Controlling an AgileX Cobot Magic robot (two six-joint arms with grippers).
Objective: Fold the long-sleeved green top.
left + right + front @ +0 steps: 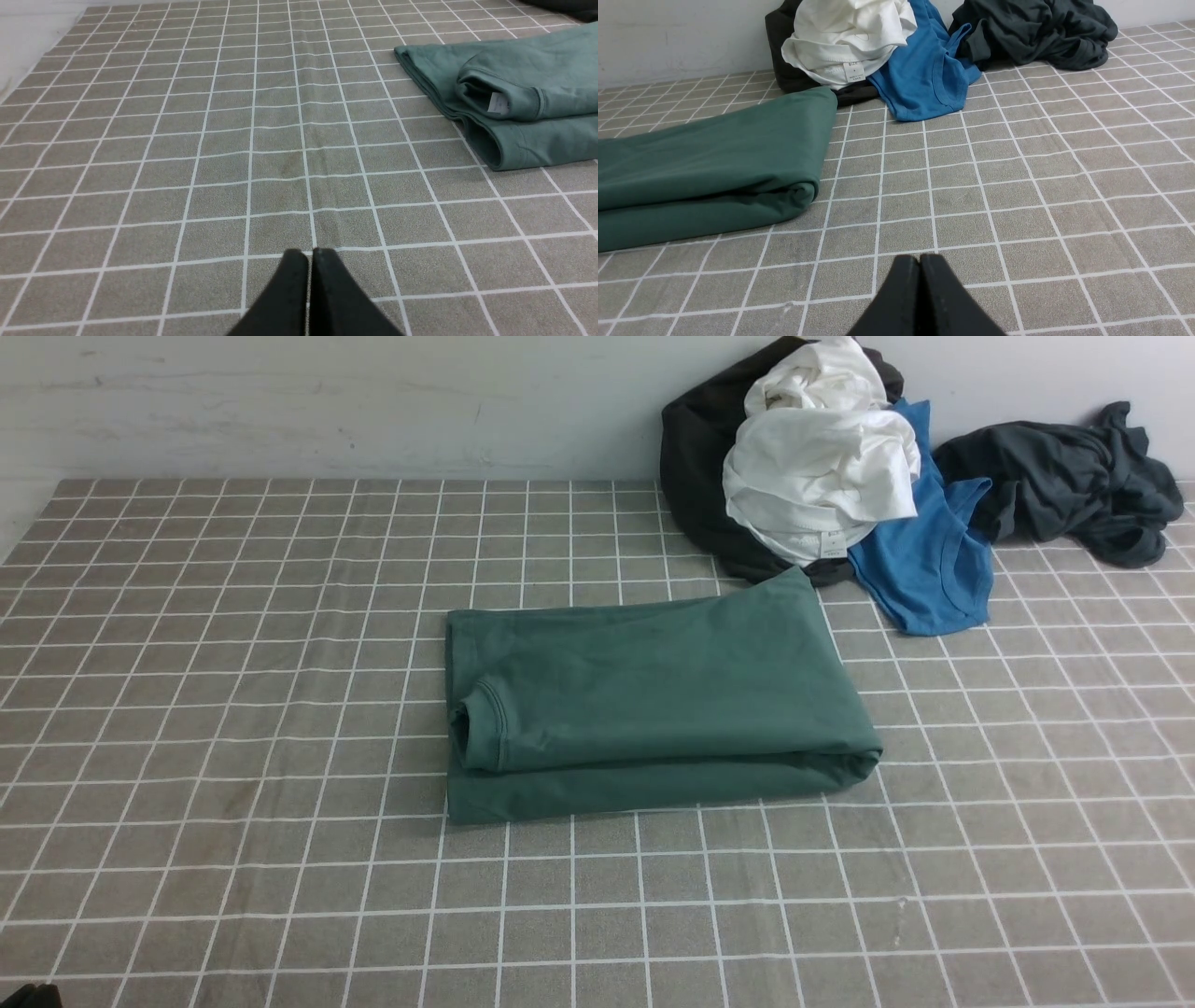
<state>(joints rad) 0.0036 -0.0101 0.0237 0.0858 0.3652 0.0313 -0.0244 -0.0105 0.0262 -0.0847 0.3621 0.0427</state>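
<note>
white grid lines are ruled across the grey tabletop [261,728], and a pale wall [373,401] is seen behind it. the green long-sleeved top [653,681] is laid out near the middle, folded into a long, low bundle — its long axis is run from side to side, the neckline [495,723] being turned toward the robot's left and a smooth folded end toward the right. between the two arms the bundle is placed, ahead of both: it is found forward and to the right of the left tool [310,254], forward and to the left of the right tool [920,259]. by which of them it is more nearly approached cannot be told with certainty. both tools are pressed together, with nothing pinched in either. the fold is judged to be well advanced, perhaps finished; if the bundle is to be halved again, an end would have to be reached by a tool moved inward — and the loosely stacked layers could be slid apart by a shallow pinch.
</note>
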